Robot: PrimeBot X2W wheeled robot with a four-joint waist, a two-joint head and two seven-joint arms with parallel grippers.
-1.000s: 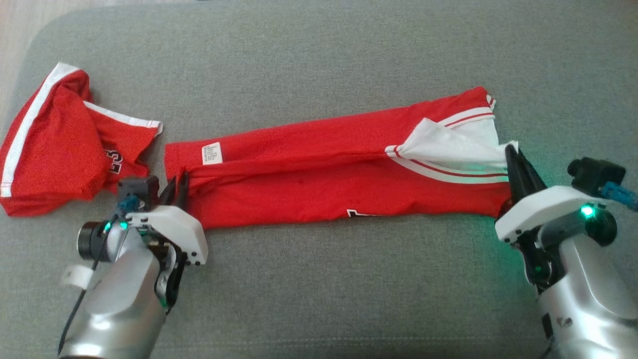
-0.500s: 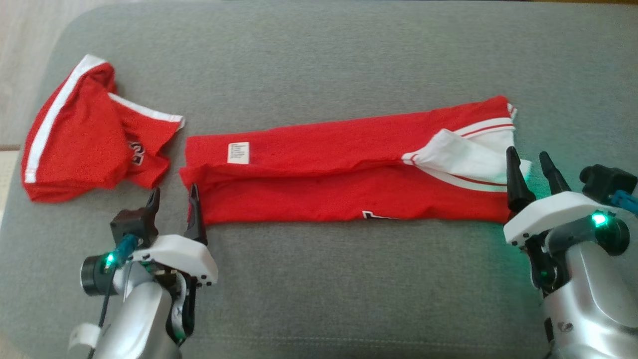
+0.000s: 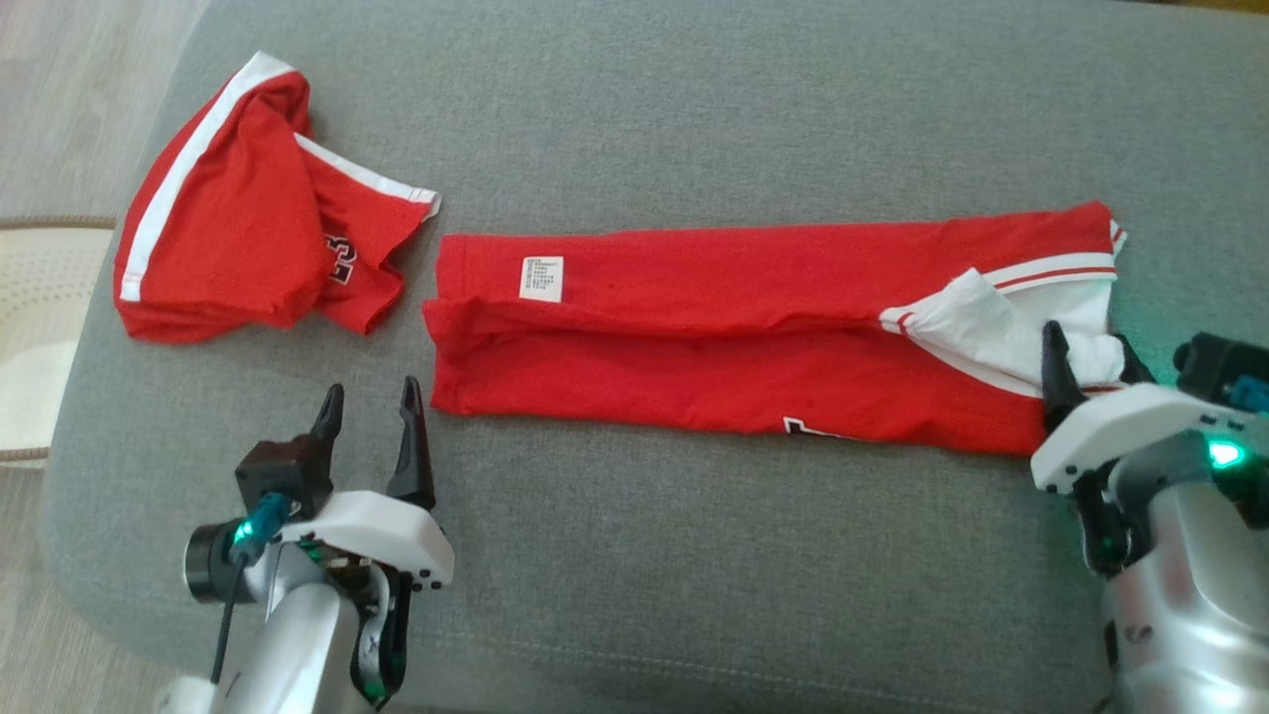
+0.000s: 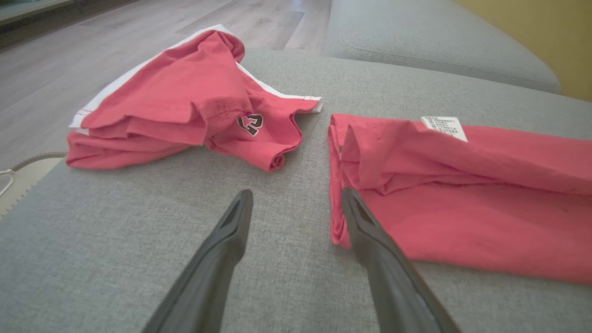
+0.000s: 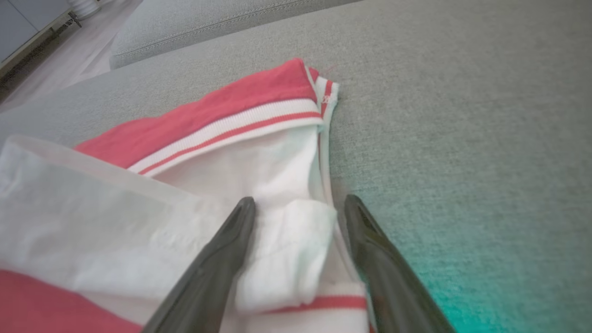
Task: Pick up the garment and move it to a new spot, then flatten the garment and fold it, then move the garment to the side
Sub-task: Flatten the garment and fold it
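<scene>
Running parallel to your cushion's (image 3: 694, 595) front edge, garment (image 3: 744, 337), white label (image 3: 541, 278) unreadable, left gripper (image 3: 372, 389), right gripper (image 3: 1088, 339) both spread.

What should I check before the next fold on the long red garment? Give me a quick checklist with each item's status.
1. Left gripper open: ok.
2. Right gripper open: ok.
3. Left gripper clear of the garment: cannot tell; one finger sits right at its left edge.
4. Right gripper clear of the garment: not ok; a white flap lies between its fingers.
5. Garment flat as a long strip on the sofa: not ok at the right end, where the flap is rumpled.
6. Other garment apart from it: ok; bare sofa shows between them.
</scene>
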